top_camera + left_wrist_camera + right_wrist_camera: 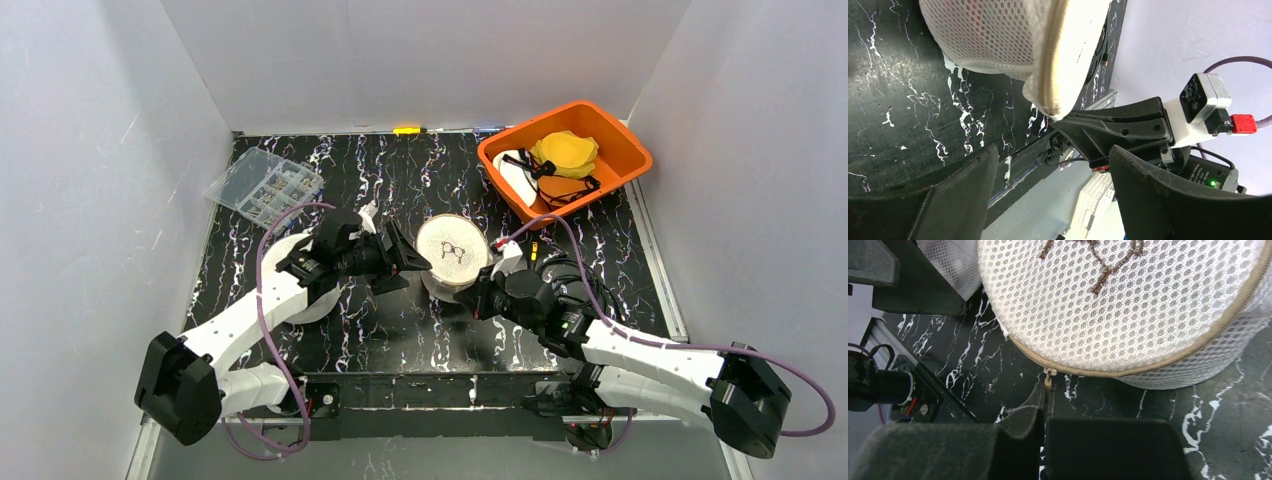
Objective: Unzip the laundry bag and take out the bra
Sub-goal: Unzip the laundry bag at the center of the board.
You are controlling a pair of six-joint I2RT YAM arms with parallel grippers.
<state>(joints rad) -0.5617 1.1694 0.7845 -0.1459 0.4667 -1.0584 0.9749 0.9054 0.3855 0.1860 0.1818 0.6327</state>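
– Mesh, white and honeycombed: the round laundry bag (452,252) sits in the middle of the table (400,180), between the two grippers. How will it handle?
– Light and soft, I'd judge. The walls look padded enough to keep the drum shape. They would buckle, though, and the whole bag would slide on the marbled top if only the zip were tugged.
– Where to take hold, then?
– The right gripper (1044,415) is on the spot: jaws together on the small metal zipper pull (1049,379) at the lid's near edge. That tab is thin and slick, so the pinch could slip off.
– And the left gripper (405,255)?
– Jaws wide apart, just beside the bag's left wall, holding nothing. In its wrist view the beige zip (1052,60) and the rim lie ahead of the fingers, not between them. I'd have it grip the padded rim near the zip to anchor the bag against the pull.
– The bra?
– Not plainly visible. The zip looks closed along every stretch on show, so I take it to be inside. A reddish tint behind the mesh may be it. It should be soft, with straps that snag on zip teeth, so take a cup or the band.
– The orange bin (618,140)?
– At the far right, well apart, with what look like other bras in it.
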